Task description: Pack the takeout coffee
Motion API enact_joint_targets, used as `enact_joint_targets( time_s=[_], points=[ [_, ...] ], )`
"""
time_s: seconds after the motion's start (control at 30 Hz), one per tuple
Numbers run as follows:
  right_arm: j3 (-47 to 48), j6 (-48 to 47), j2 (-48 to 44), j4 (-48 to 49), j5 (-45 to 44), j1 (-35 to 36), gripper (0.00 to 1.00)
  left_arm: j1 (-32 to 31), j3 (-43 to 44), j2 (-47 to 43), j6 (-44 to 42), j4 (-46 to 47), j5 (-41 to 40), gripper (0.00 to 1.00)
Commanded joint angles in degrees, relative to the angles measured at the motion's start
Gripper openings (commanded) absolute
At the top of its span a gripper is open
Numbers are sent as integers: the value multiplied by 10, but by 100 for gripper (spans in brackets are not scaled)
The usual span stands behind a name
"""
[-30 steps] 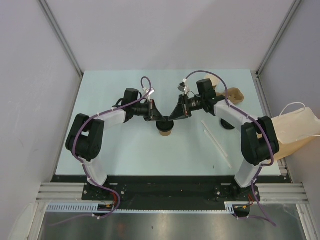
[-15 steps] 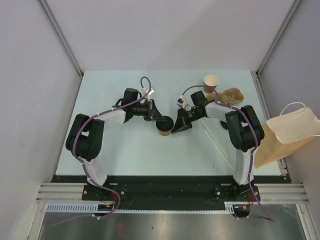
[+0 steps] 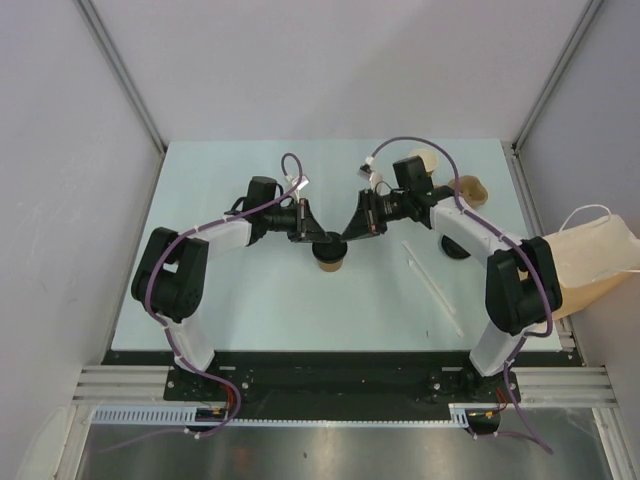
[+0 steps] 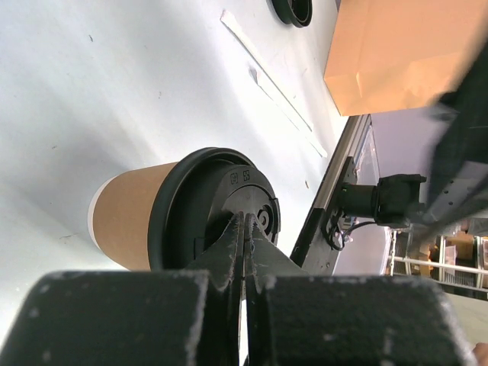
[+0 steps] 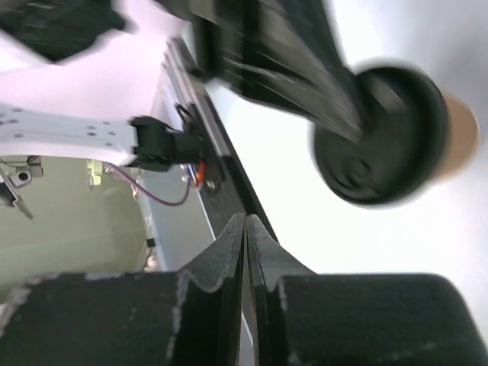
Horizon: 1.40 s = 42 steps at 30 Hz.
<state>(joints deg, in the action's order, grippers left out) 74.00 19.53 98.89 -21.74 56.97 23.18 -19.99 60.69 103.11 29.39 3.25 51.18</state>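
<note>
A kraft-brown paper cup [image 3: 330,262] with a black lid [image 3: 330,243] stands mid-table; the left wrist view shows the same cup [image 4: 126,217] and lid [image 4: 191,198]. My left gripper [image 3: 318,237] is shut, its closed tips [image 4: 245,223] resting on the lid top with nothing between them. From the right, my right gripper [image 3: 347,234] is also shut and empty; in its own view the tips [image 5: 245,221] sit clear of the blurred lid [image 5: 381,137]. A second, open cup [image 3: 428,157] stands at the back right, partly behind the right arm.
A flat brown cardboard carrier [image 3: 472,188] lies beside the open cup. A loose black lid [image 3: 455,247] and a thin white stick [image 3: 432,272] lie right of centre. A brown paper bag [image 3: 595,255] with white handles leans off the table's right edge.
Half a second ago the right gripper sat lower, beside the cup, with its arm folded back. It is now raised next to the lid again. The left arm and cup have not moved.
</note>
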Motion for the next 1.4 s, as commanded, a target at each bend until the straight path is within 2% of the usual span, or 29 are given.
enact_joint_targets(
  time_s=[0.0, 0.13, 0.43, 0.67, 0.87, 1.07, 1.2, 1.37],
  points=[
    [42, 45, -11, 63, 18, 3, 9, -2, -16, 12, -40, -44, -49, 0],
    [46, 46, 30, 74, -2, 6, 9, -3, -17, 12, -40, -43, -49, 0],
    [37, -35, 165, -23, -86, 9, 6, -3, -21, 19, -41, -41, -49, 0],
    [35, -23, 137, -17, -83, 13, 6, -3, -19, -4, -37, -34, -23, 0],
    [35, -24, 137, -23, -83, 13, 6, -3, -6, -89, 8, 31, 44, 1],
    [35, -20, 147, -17, -83, 13, 6, -3, -11, -142, 16, 44, 59, 0],
    [35, -19, 150, -16, -82, 13, 5, -2, -25, -120, 27, 55, 35, 0],
    [36, -20, 158, -17, -85, 12, 5, -1, -30, -30, -1, 4, -15, 0]
  ],
)
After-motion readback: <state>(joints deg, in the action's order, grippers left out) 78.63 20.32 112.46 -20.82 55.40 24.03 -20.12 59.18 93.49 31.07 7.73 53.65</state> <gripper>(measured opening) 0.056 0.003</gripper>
